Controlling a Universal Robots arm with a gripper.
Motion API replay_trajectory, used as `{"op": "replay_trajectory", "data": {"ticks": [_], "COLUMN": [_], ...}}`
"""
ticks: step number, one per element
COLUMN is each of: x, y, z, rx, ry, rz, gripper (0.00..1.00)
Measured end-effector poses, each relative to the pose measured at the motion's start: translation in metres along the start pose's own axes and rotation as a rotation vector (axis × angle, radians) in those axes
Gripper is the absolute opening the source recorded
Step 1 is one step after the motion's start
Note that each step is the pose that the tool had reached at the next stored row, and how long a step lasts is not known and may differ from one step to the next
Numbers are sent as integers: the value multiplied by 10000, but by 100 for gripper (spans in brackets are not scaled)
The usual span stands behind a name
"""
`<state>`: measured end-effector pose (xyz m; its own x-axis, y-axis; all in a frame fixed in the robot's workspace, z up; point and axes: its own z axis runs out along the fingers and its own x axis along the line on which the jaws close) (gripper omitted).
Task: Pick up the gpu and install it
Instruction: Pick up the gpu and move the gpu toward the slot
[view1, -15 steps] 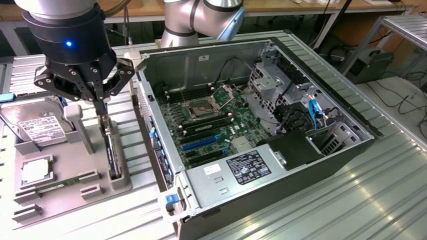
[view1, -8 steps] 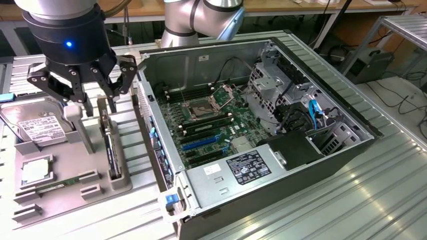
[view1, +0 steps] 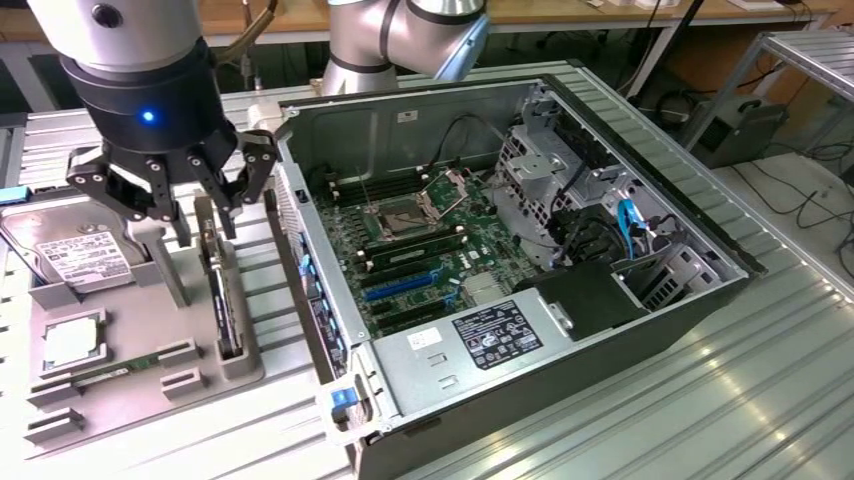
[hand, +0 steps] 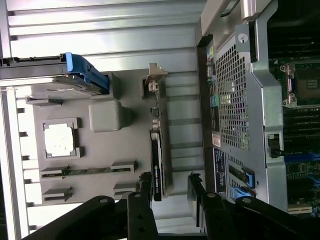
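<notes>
Below the part-open pincer (view1: 203, 232), the gpu (view1: 222, 300) stands on edge; descending centred and straddling it squarely looks wisest.

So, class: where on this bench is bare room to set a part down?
Bare: the ribbed table on the exterior view's right of the computer case. Narrow: the strip between case and tray. Crowded: the tray, with the open gripper above the gpu.
</notes>
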<state>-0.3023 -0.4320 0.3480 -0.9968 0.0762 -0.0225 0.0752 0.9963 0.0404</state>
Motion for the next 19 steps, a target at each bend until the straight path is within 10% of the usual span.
{"op": "replay_trajectory", "data": {"ticks": [19], "x": [49], "y": [-20], "z": [373], "rx": [4], "ry": [59], "rz": [2], "gripper": [42]}}
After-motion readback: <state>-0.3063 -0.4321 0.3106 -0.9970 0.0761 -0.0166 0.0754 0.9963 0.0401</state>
